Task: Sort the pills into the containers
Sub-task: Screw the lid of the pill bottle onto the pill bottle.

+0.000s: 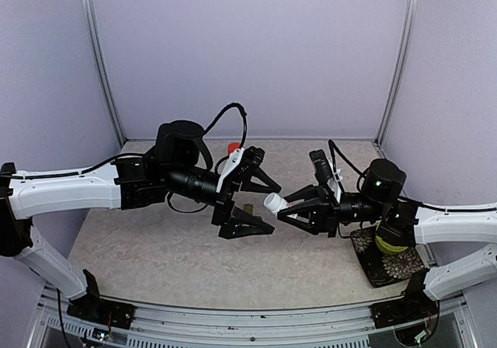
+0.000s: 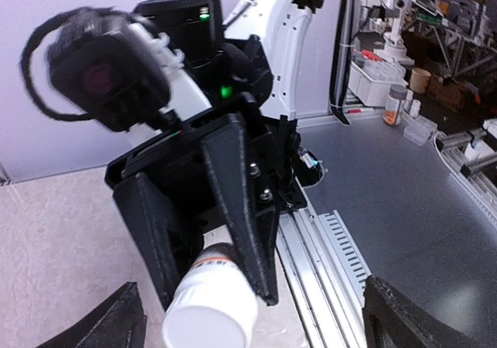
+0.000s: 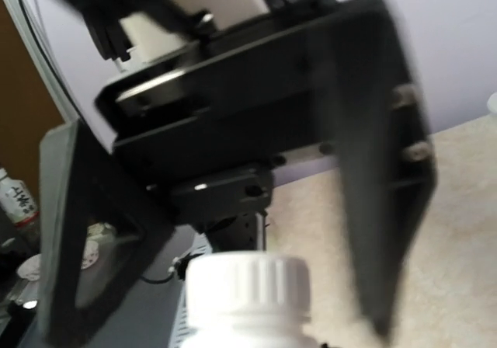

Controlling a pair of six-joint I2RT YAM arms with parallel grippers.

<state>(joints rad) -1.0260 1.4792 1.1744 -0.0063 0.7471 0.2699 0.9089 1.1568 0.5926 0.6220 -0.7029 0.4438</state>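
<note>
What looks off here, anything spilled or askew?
Nothing spilled or broken. One oddity: the white bottle is sideways in mid-air, clamped by the right gripper, its cap on and pointing between the open left gripper's fingers.

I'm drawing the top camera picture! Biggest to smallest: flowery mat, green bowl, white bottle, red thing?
1. flowery mat
2. green bowl, partly hidden
3. white bottle and red thing: both tiny and partly hidden, too alike to rank

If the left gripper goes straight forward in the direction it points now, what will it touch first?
Most likely the white bottle, cap first. The right gripper holds it out toward the open left gripper, and the cap faces it directly, though depth is unclear.
</note>
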